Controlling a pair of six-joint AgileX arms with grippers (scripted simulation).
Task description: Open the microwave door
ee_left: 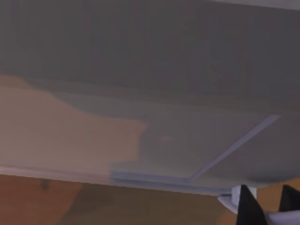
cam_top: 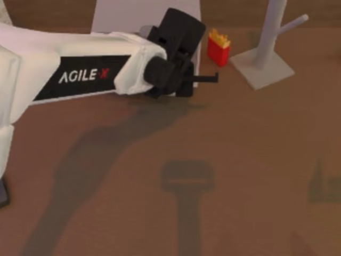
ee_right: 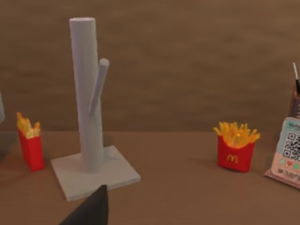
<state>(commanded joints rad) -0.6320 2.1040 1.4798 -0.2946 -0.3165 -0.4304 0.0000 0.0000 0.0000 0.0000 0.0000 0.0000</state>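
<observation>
Top view
Writing: "AGILE·X" in white on a black panel of the left arm (cam_top: 80,74).
Microwave (cam_top: 146,16): light-grey box at the table's far edge, left of centre; mostly hidden under the arm.
Left gripper (cam_top: 205,79): black, at the microwave's front right corner, one thin finger sticking out toward the fries box. Jaws: can't tell if parted or closed from here.
Fries box (cam_top: 218,48): red w/ yellow fries, just right of the microwave, 1 seen here.
White branched stand (cam_top: 264,58): square base, upright post, 1 side peg; right of the fries, apart from them.
Table (cam_top: 240,176): brown wood; arm shadows lie on it.
Right arm: not seen in this view, only a shadow at the bottom centre.

Left wrist view
Microwave door (ee_left: 178,140): greyish translucent window fills most of the frame, very close to the camera; a pale bar runs slantwise across it.
Door handle (ee_left: 234,199): pale piece just beside the dark fingertips (ee_left: 248,211), 2 tips showing w/ a gap between. Whether they pinch the handle: can't tell.

Right wrist view
Fries boxes: 2; one by the stand's base (ee_right: 30,145), other (ee_right: 236,147) well apart w/ a yellow "M" logo.
Stand (ee_right: 89,103): 1, upright.
QR card (ee_right: 290,152): QR code visible, text unreadable; cut off by the frame edge.
Right gripper: only 1 dark fingertip (ee_right: 93,208) shows, low over the table near the stand's base; jaw state can't tell.
</observation>
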